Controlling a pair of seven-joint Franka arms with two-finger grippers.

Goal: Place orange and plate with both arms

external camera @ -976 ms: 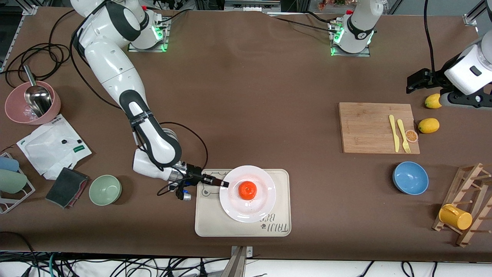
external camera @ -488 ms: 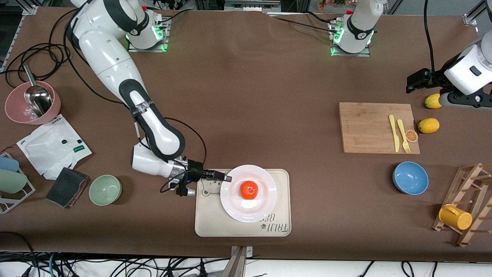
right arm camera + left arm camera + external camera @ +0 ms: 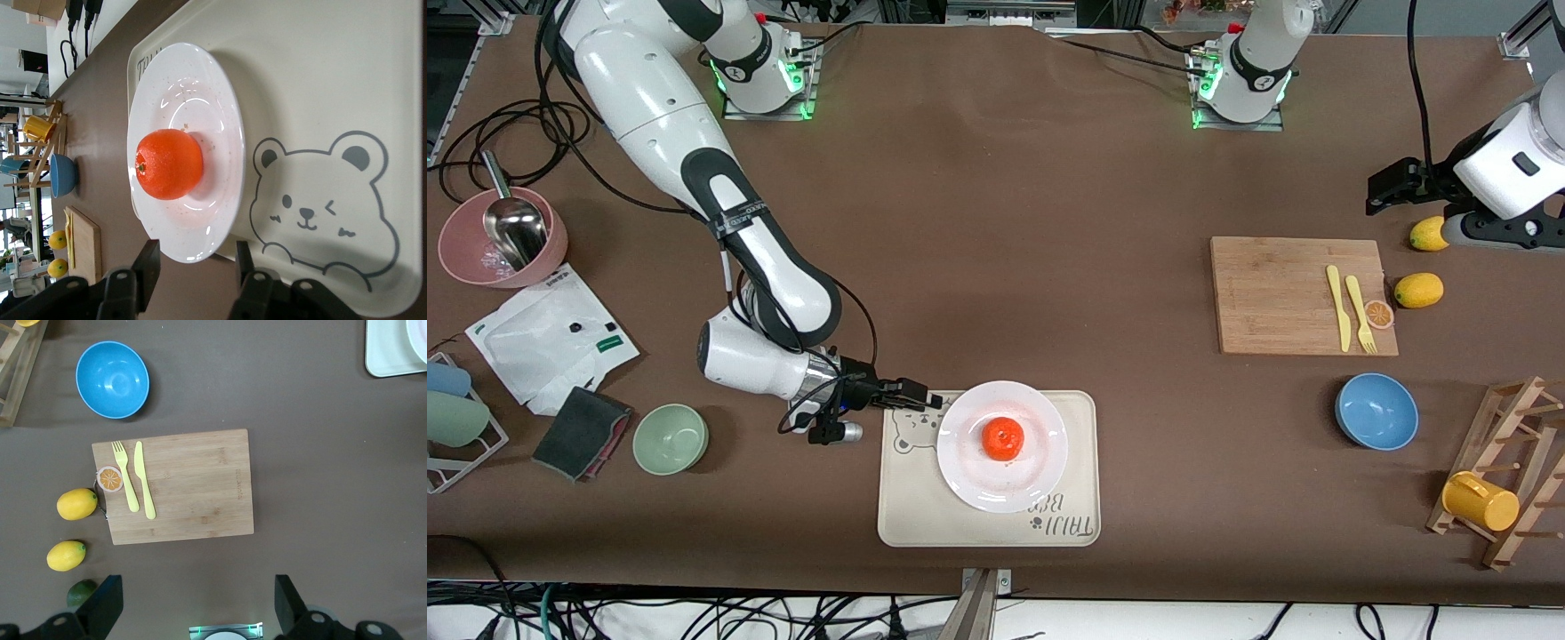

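The white plate (image 3: 1040, 462) lies flat on the beige bear-printed tray (image 3: 907, 507), with the orange (image 3: 1002, 438) sitting in its middle. My right gripper (image 3: 927, 401) is low over the tray's edge, open, with its tips just at the plate's rim and gripping nothing. In the right wrist view the plate (image 3: 207, 100) and orange (image 3: 169, 164) lie just ahead of the right gripper (image 3: 195, 257), on the tray (image 3: 333, 80). My left gripper (image 3: 1387, 188) waits open and empty, high over the table at the left arm's end; the left wrist view shows this gripper (image 3: 197, 600) with nothing between its fingers.
A wooden cutting board (image 3: 1280, 293) holds a yellow knife, a fork and an orange slice (image 3: 1379, 313). Lemons (image 3: 1418, 290) lie beside it. A blue bowl (image 3: 1376, 411) and a rack with a yellow cup (image 3: 1480, 500) stand nearer the camera. A green bowl (image 3: 671, 438) sits beside the right arm.
My right gripper has opened and drawn back off the plate's rim toward the right arm's end. The plate with the orange stays on the tray. The left arm has not moved.
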